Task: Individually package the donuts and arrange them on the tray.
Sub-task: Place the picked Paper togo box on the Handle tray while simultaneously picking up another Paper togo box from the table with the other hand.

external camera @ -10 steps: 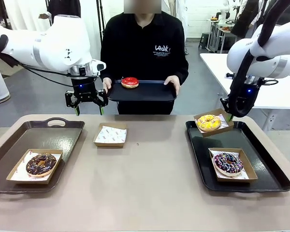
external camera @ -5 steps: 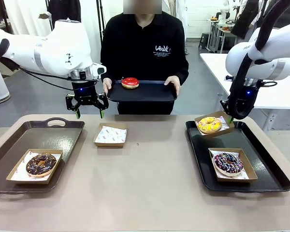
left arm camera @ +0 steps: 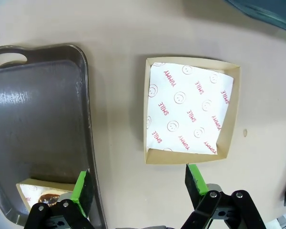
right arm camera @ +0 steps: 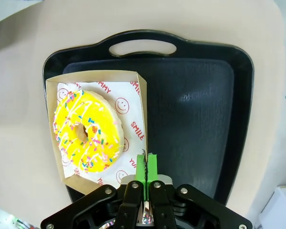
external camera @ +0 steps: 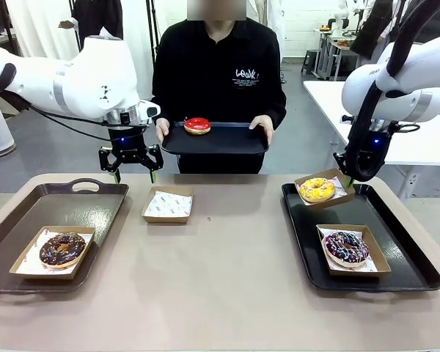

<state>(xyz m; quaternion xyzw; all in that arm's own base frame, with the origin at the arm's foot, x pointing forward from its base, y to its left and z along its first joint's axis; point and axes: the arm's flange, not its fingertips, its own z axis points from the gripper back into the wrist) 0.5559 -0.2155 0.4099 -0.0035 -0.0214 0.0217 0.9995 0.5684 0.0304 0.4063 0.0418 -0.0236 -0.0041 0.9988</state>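
Right claw (external camera: 349, 176) pinches boxed yellow donut's (external camera: 317, 188) box wall, lowering it onto right tray (external camera: 411, 257); left claw (external camera: 133, 167), jaws wide, hovers above empty box (external camera: 168, 204); next: fetch red donut (external camera: 197, 125).

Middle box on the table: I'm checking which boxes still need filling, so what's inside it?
The middle box holds only printed paper, no donut. The box floor beneath the paper is covered.

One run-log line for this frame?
left gripper: open, above empty box | right gripper: shut on yellow donut's box edge, over black tray | red donut: on person's tray
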